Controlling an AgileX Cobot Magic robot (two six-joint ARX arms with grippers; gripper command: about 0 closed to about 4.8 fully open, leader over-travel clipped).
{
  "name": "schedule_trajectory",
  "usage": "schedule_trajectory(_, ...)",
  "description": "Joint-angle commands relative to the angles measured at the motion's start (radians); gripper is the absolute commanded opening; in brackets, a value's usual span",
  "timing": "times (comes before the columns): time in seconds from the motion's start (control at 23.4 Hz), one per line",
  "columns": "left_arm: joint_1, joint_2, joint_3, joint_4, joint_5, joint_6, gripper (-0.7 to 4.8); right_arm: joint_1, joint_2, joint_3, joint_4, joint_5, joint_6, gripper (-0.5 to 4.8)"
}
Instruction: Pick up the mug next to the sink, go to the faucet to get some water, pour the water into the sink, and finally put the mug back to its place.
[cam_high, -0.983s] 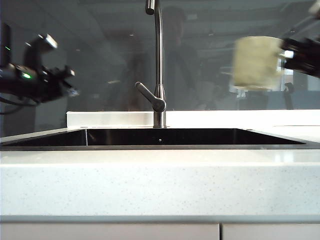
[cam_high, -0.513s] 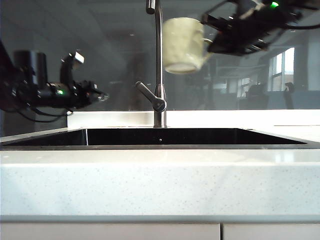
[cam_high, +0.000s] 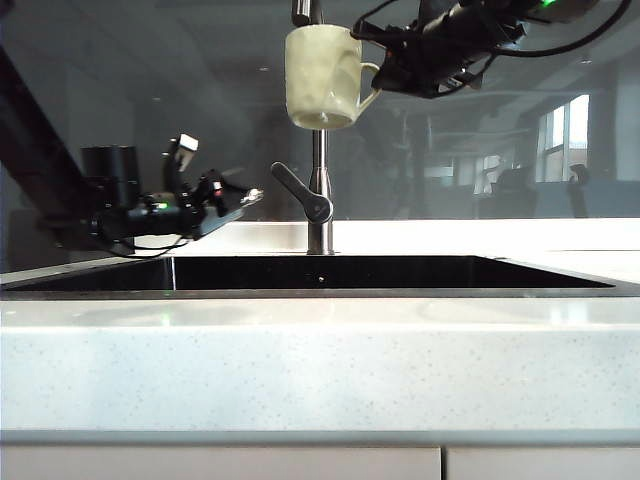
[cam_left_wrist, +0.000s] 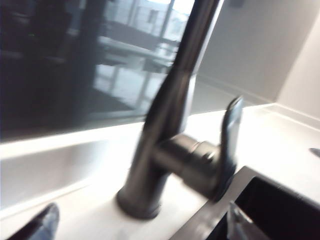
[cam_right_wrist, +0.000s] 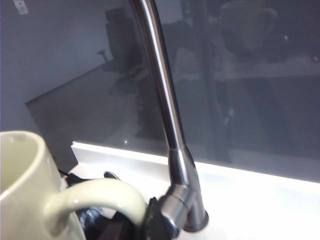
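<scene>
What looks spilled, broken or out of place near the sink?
Nothing stands out. The right gripper holds the cream ceramic mug upright by the steel gooseneck faucet; the open left gripper nears its lever. No visible water.

Faucet (cam_high: 318, 200): spout cut off at exterior view's top edge. Mug (cam_right_wrist: 30, 190): cropped at right wrist frame's lower left. Left wrist view: blurred throughout; fingertips (cam_left_wrist: 37, 225) barely visible.

The mug (cam_high: 322, 76) is held high before the faucet (cam_high: 318, 150) by the right pincer (cam_high: 385, 68), above the sink (cam_high: 320, 275) set in the tabletop (cam_high: 320, 370) — the left pincer (cam_high: 245, 200) is placed left of the lever.
</scene>
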Motion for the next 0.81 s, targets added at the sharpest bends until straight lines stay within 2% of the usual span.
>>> schedule_trajectory(0.04,-0.042,0.021,0.085,0.015,0.023,-0.012,4.79,0.016,-0.002,0.048,0.050,0.008,0.012,-0.05)
schedule_trajectory(0.26,-0.089,0.033,0.156,-0.034,0.027,0.023,4.79,0.018,0.001,0.061,0.060,0.009,-0.005,-0.05)
schedule_trajectory(0.47,-0.108,0.033,0.170,-0.035,0.031,0.009,4.79,0.018,0.001,0.061,0.080,0.008,-0.006,-0.05)
schedule_trajectory(0.81,-0.105,0.032,0.170,-0.010,0.145,-0.009,4.79,0.018,0.001,0.070,0.104,0.023,-0.006,-0.05)
